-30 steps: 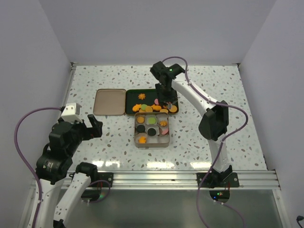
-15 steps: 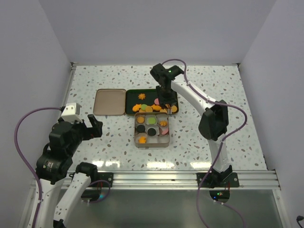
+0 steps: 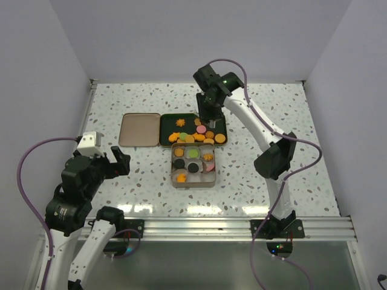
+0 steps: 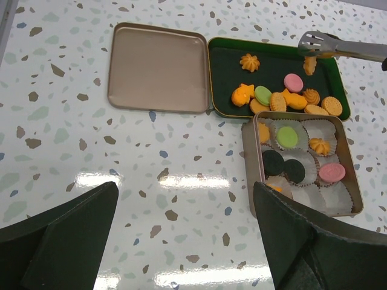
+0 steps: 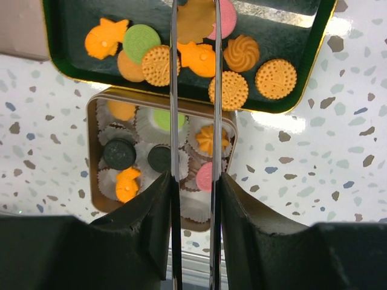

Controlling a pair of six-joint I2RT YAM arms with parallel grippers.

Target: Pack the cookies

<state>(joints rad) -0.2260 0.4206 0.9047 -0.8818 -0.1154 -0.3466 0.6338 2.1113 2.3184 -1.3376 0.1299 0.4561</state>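
Observation:
Loose cookies [image 3: 202, 136] lie in a dark green tray [image 4: 272, 63], mostly orange, with one pink and one green. The tan tin [image 3: 173, 166] in front of it holds paper cups with several cookies [image 4: 287, 137] in them: orange, green, dark brown and pink. My right gripper [image 5: 195, 181] is shut on metal tongs [image 5: 174, 90]. The tongs pinch an orange cookie [image 5: 193, 21] above the tray's far right part, also seen in the left wrist view [image 4: 310, 64]. My left gripper [image 3: 115, 162] is open and empty, over bare table left of the tin.
The tin's flat tan lid [image 3: 139, 129] lies left of the green tray, touching it. Grey walls close the table at the back and sides. A metal rail [image 3: 199, 228] runs along the near edge.
My right arm has pulled up and back from the tray's front edge. The tongs now hold an orange cookie higher over the tray. The left arm has not moved.

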